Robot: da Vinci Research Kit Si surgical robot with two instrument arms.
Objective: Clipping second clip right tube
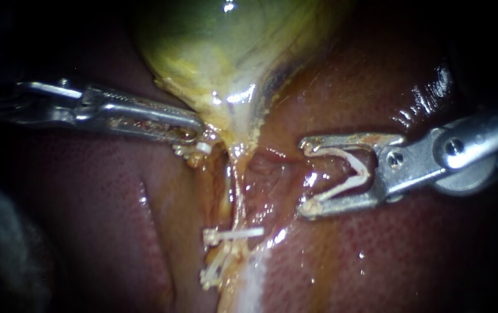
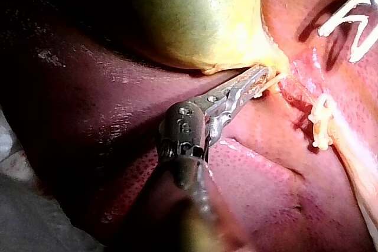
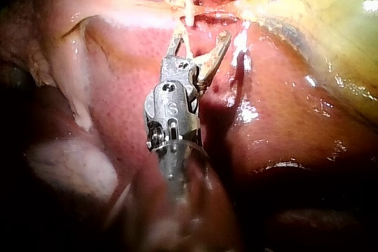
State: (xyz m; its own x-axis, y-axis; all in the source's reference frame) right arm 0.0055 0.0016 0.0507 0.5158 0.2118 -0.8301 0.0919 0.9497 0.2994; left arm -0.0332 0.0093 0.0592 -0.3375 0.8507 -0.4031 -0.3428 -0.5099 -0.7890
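Observation:
The yellow-green gallbladder (image 1: 226,52) narrows to a neck. My left instrument (image 1: 194,136) is shut on tissue at that neck, also seen in the left wrist view (image 2: 263,81). A thin pale tube (image 1: 237,194) runs down from the neck. One white clip (image 1: 234,234) lies across it, and another clip (image 1: 211,275) sits lower. My right instrument (image 1: 304,177) holds an open white V-shaped clip (image 1: 347,174) between wide-standing jaws. It is to the right of the tube and not around it. In the right wrist view its jaws (image 3: 199,39) point at the placed clips (image 3: 186,4).
Red-brown liver (image 1: 98,203) surrounds the field. A further white clip (image 1: 194,149) sits just under the left jaws. Wet raw tissue (image 1: 269,168) lies between the tube and the right jaws. A pale strip (image 1: 252,284) runs off below the clips.

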